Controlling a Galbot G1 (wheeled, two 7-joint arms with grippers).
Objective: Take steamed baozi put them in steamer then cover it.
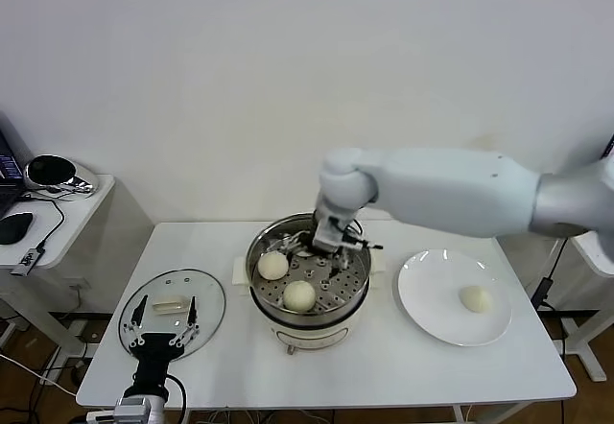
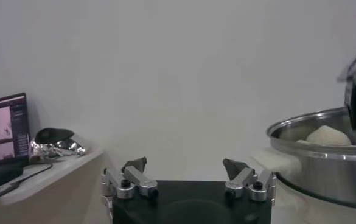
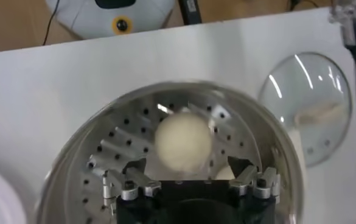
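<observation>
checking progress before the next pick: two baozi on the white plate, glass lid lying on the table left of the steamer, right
Not quite. The head view shows one baozi on the white plate, not two. The glass lid does lie on the table to the left of the steamer.

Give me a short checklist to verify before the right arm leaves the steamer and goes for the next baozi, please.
1. Right gripper open and holding no bun: ok; its fingers stand apart above the tray.
2. Baozi already in the steamer: two seen in the head view, one and another; a third behind the gripper: cannot tell.
3. Last baozi waiting on the plate: ok.
4. Cover off the pot, lying flat on the table on the robot's left: ok.
5. Left gripper open, idle over the cover, away from the steamer: ok.
</observation>
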